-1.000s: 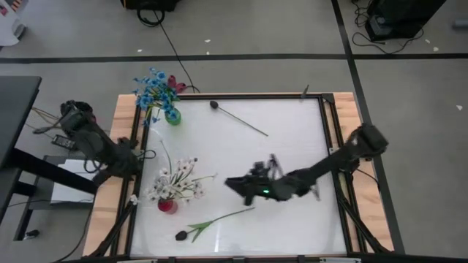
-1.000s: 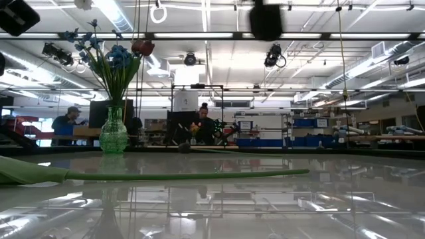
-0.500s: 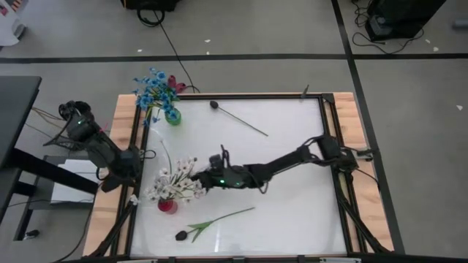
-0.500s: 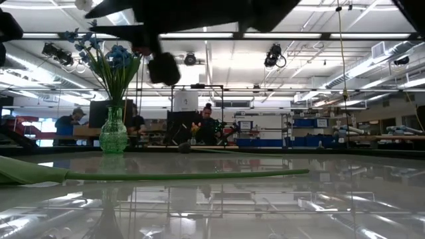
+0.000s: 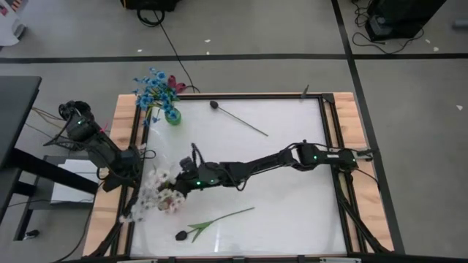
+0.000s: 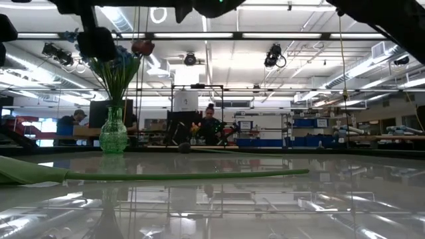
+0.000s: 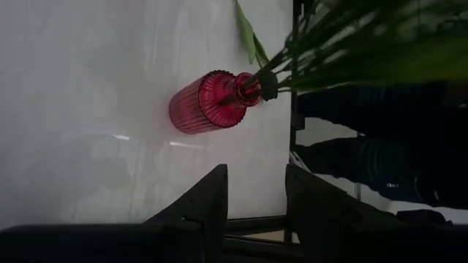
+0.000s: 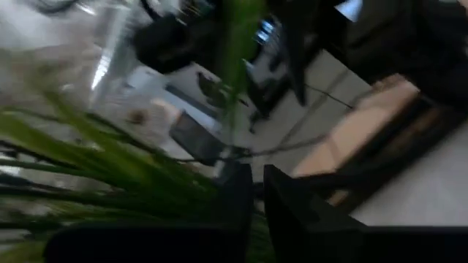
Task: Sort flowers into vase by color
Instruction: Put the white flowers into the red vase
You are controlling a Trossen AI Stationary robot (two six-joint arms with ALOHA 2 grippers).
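A red ribbed vase (image 7: 208,102) (image 5: 172,201) stands near the table's left edge and holds white flowers (image 5: 146,199), whose heads lean out over that edge. My right gripper (image 5: 180,183) (image 8: 257,196) reaches level from the right into their green stems (image 8: 110,168), its fingers nearly together. My left gripper (image 7: 256,197) (image 5: 130,172) waits open at the left edge, pointing at the red vase. A green vase (image 5: 172,115) (image 6: 113,133) at the far left holds blue flowers and a dark red one. One dark-headed flower (image 5: 238,120) lies at the far side, another (image 5: 212,223) (image 6: 186,176) at the near side. My right gripper comes level from the table's right side into the bundle of stems above the red vase. A green stem (image 8: 252,226) shows in the narrow gap between its two fingers (image 8: 235,197). Which flower it belongs to is lost among the leaves. The bundle leans away toward the left edge.
The table's dark frame rails (image 5: 327,146) and wooden side boards (image 5: 124,117) border the white top. My right arm (image 5: 292,157) stretches across the middle. In the low view, people sit at benches far behind the table.
My right gripper has swept from the table's middle toward its left edge, into the white flowers, the arm stretching out. The white heads have swung from the vase's far side toward the left edge.
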